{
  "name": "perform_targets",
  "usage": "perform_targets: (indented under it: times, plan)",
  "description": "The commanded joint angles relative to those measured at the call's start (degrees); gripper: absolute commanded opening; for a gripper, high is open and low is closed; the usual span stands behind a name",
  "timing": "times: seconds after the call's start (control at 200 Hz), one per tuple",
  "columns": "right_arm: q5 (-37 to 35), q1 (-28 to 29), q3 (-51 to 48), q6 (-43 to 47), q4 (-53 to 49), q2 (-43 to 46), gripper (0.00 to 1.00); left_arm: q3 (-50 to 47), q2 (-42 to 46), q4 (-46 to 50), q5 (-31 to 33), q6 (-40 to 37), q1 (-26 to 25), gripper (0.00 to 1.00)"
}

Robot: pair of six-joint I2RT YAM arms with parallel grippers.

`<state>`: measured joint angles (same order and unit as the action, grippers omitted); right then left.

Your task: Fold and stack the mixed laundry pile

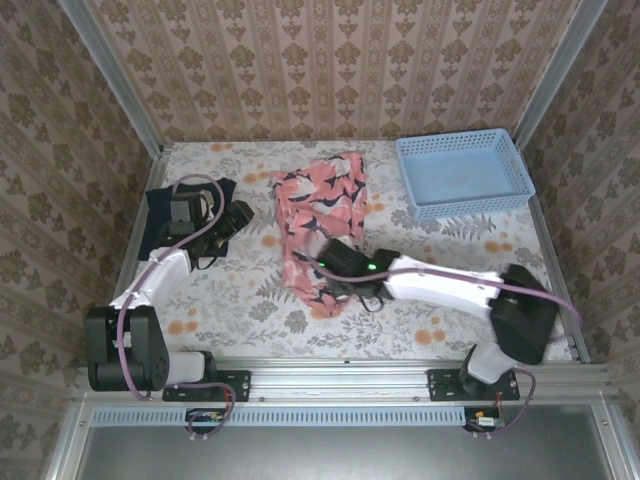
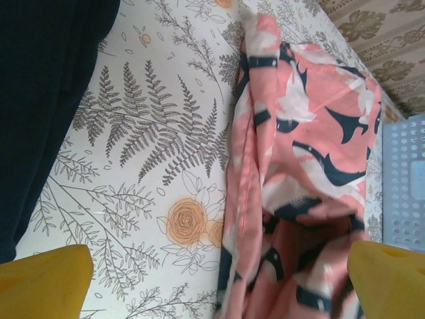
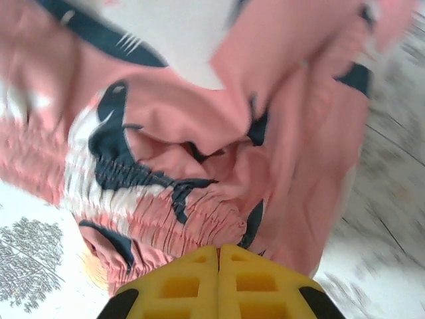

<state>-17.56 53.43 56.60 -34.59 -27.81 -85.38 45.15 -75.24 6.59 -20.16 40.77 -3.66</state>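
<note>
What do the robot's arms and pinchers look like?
Both arms, the left arm and the right arm, have white middle sections with chunky black joints and bases. Purple cables loop along them, and a small green light glows on the right one. The fingers are blocky yellow pads.

The left arm (image 1: 155,280) and right arm (image 1: 445,285) wear white shells over black joints. Purple cables (image 1: 122,330) loop along them. Their fingers (image 3: 255,282) are yellow.

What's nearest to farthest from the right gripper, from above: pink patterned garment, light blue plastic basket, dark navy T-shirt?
1. Pink patterned garment, in the right gripper.
2-3. Light blue plastic basket, far right, and dark navy T-shirt, far left: too close to call.
</note>
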Motion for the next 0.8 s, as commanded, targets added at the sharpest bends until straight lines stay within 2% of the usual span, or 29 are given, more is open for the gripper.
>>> perform_targets:
  times: [0.0, 0.07, 0.14, 0.255, 0.36, 0.495, 0.53, 0.67, 0.795]
  plan:
    - [0.08, -5.99, -13.83, -16.59, 5.11, 6.13, 0.0, -0.61, 0.03, -2.65, -1.61, 1.67, -0.14, 1.0]
    - [4.1, -9.93, -20.85, -22.39, 12.18, 10.17, 0.0, -0.35, -0.4, -2.84, -1.42, 1.68, -1.07, 1.0]
    - [3.0, -11.41, -23.68, -26.23, 14.25, 13.2, 0.0, 0.01, -0.92, -3.15, -1.1, 1.68, -2.1, 1.0]
    - [2.48, -11.79, -22.63, -22.62, 14.04, 16.66, 0.01, 1.29, -2.66, -4.0, -0.28, 1.26, -4.87, 1.0]
    - [3.59, -11.78, -19.01, -17.08, 9.49, 17.53, 0.16, 4.78, -6.32, -5.16, -0.57, 0.4, -7.99, 1.0]
    - [8.55, -11.47, -17.02, -13.26, 7.31, 17.31, 0.36, 12.59, -14.02, -6.15, -0.72, -1.73, -12.79, 0.97]
    - [9.64, -11.44, -16.65, -12.84, 6.91, 16.28, 0.38, 15.12, -16.56, -6.03, -0.5, -2.26, -13.59, 0.97]
    - [12.66, -11.54, -15.56, -13.28, 8.87, 9.89, 0.37, 26.68, -29.4, -7.75, -3.68, -2.22, -15.22, 0.94]
    - [13.59, -13.9, -16.1, -17.28, 10.61, 3.3, 0.29, 36.55, -40.63, -6.81, -6.74, -1.89, -16.67, 0.86]
